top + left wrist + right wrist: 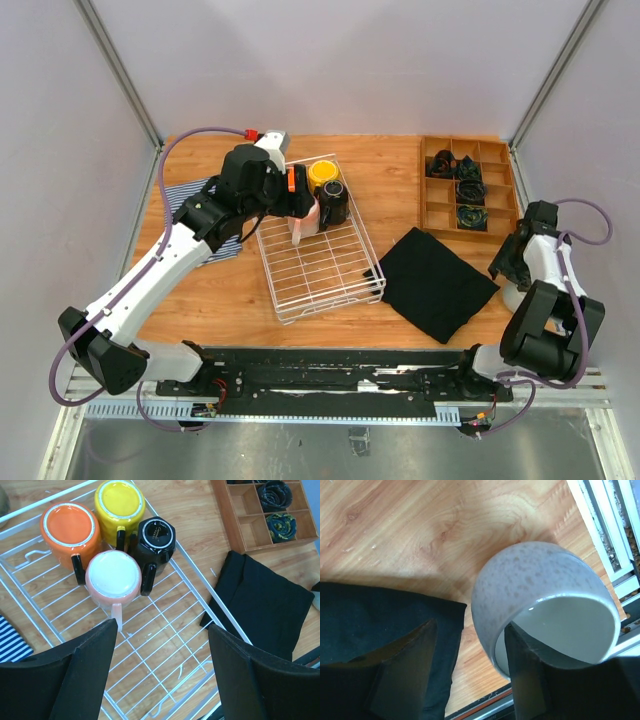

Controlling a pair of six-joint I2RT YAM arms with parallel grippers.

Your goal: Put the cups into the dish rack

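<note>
At the far end of the dish rack (pixel 330 305), four cups sit upside down in a tight bunch: orange mug (pixel 70 527), yellow mug (pixel 120 502), black mug (pixel 156 537), pale pink mug (pixel 113 577). The left gripper (pixel 162 670) hangs over the rack's bare grid, jaws spread, nothing in them. Over by the table's (pixel 400 180) right edge, just beside the black cloth (pixel 435 280), is the whitish-grey mug (pixel 535 580). The right gripper (pixel 470 675) has its jaws spread too, one finger (pixel 525 680) across the mug's mouth, not pinching.
</note>
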